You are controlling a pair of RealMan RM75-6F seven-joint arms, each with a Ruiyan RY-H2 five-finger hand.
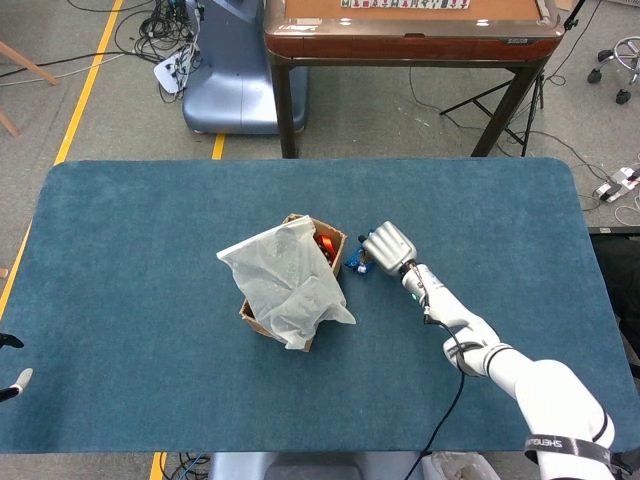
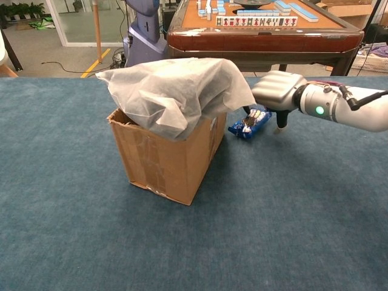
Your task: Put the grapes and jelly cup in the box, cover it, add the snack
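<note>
A cardboard box (image 1: 336,243) (image 2: 170,159) stands mid-table under a crumpled white sheet (image 1: 285,282) (image 2: 176,91). The sheet leaves the box's far corner open, where something orange-red (image 1: 322,243) shows. The blue snack packet (image 1: 357,263) (image 2: 248,123) lies tilted just right of the box, its low end on the blue cloth. My right hand (image 1: 389,246) (image 2: 277,91) is over the packet's raised end and reaches around it with curled fingers, the thumb hanging apart on the right. Only fingertips of my left hand (image 1: 14,381) show at the table's near left edge, apart and empty.
A brown mahjong table (image 1: 410,28) (image 2: 260,31) stands beyond the far edge, with a blue-grey machine base (image 1: 225,85) to its left. Cables lie on the floor around them. The blue tablecloth (image 1: 140,260) stretches wide on both sides of the box.
</note>
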